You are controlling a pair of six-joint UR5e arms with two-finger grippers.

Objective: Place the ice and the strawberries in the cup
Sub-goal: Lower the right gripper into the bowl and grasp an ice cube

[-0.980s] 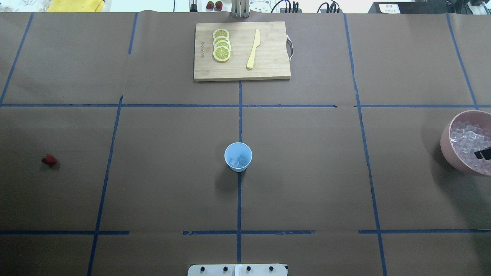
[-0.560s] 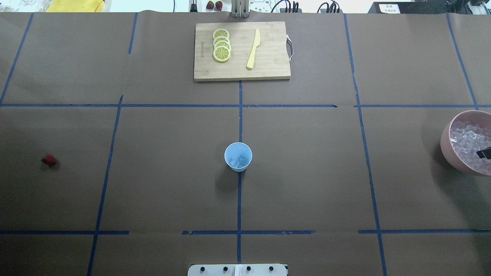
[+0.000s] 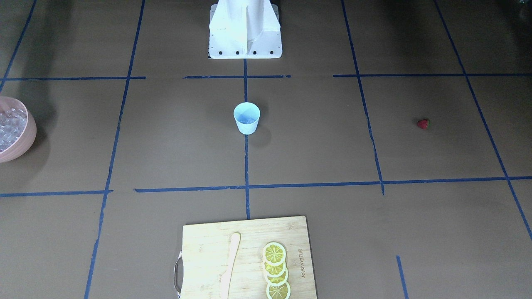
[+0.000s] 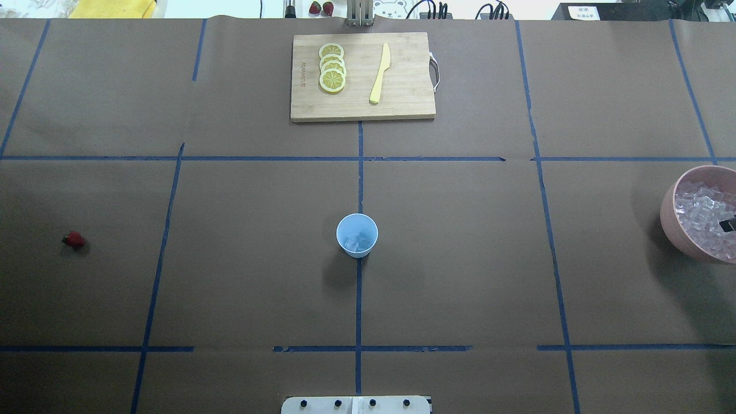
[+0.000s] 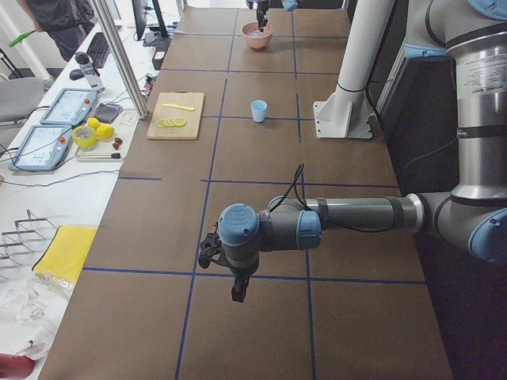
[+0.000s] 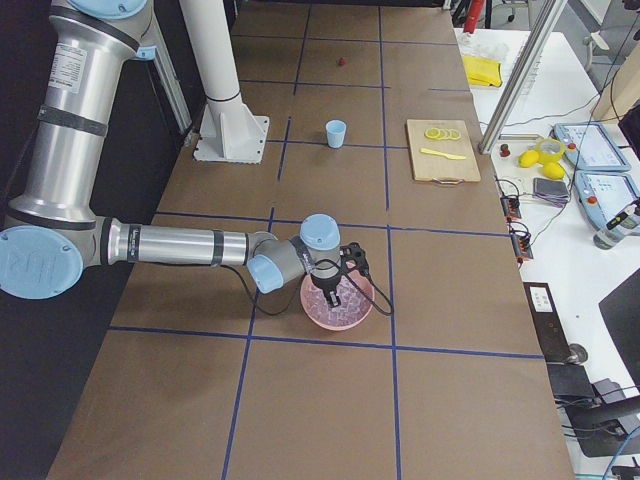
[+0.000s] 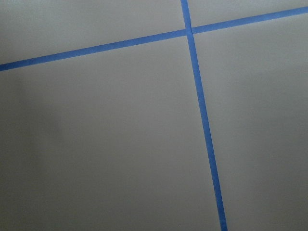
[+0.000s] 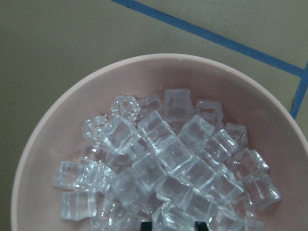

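Observation:
The light blue cup [image 4: 357, 235] stands upright at the table's middle with a few ice cubes [image 4: 353, 245] inside. The strawberry [image 4: 73, 240] lies alone far on the left. The ice heap [image 8: 163, 159] fills the pink bowl [image 4: 667, 213] at the right edge. My right gripper [image 8: 173, 225] is low over the heap, its fingertips apart with a cube top between them; only its dark tip [image 4: 727, 225] shows in the overhead view. My left gripper [image 5: 238, 289] hangs over bare table far from the strawberry; I cannot tell if it is open or shut.
A wooden cutting board [image 4: 362, 98] with lemon slices [image 4: 332, 68] and a yellow knife [image 4: 380, 73] lies at the far middle. The robot base [image 4: 356, 405] is at the near edge. Blue tape lines cross the brown table.
The right gripper has closed partway over the bowl, so less of its dark tip shows. The cup, strawberry and bowl have not moved.

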